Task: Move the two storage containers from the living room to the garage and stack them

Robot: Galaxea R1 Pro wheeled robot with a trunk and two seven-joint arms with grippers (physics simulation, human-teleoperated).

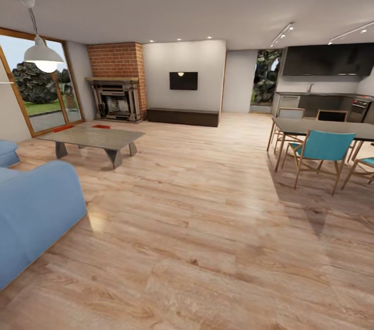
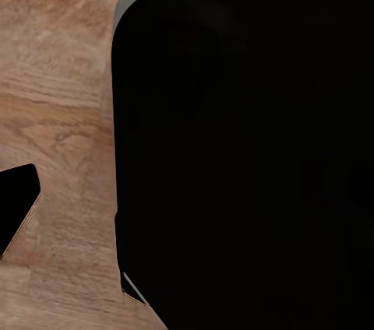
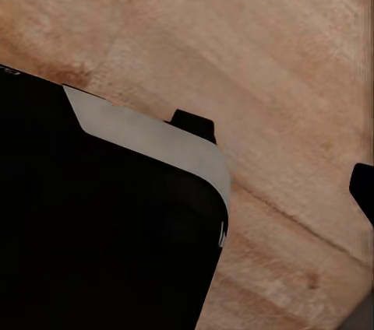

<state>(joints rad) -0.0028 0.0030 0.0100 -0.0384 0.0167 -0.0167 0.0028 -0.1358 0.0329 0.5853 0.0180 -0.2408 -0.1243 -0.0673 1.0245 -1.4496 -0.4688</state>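
Two storage containers lie on the living room's wood-plank floor, far off at the left, beyond the low table point(image 1: 93, 138). Both look like small orange-red patches: one point(image 1: 63, 128) by the glass door, the other point(image 1: 101, 126) nearer the brick fireplace. The table's top hides part of each. In the left wrist view, one dark finger point(image 2: 15, 209) stands at the frame's edge over the planks. One dark finger point(image 3: 363, 190) stands likewise in the right wrist view. Both sit far from the frames' middles, so the jaws stand spread with nothing in them.
A blue sofa point(image 1: 31, 210) fills the near left. A dining table point(image 1: 322, 127) with teal chairs point(image 1: 319, 151) stands at the right, a dark kitchen behind it. Open plank floor runs ahead to the fireplace point(image 1: 115, 99). My black base point(image 2: 249, 151) is below both wrists.
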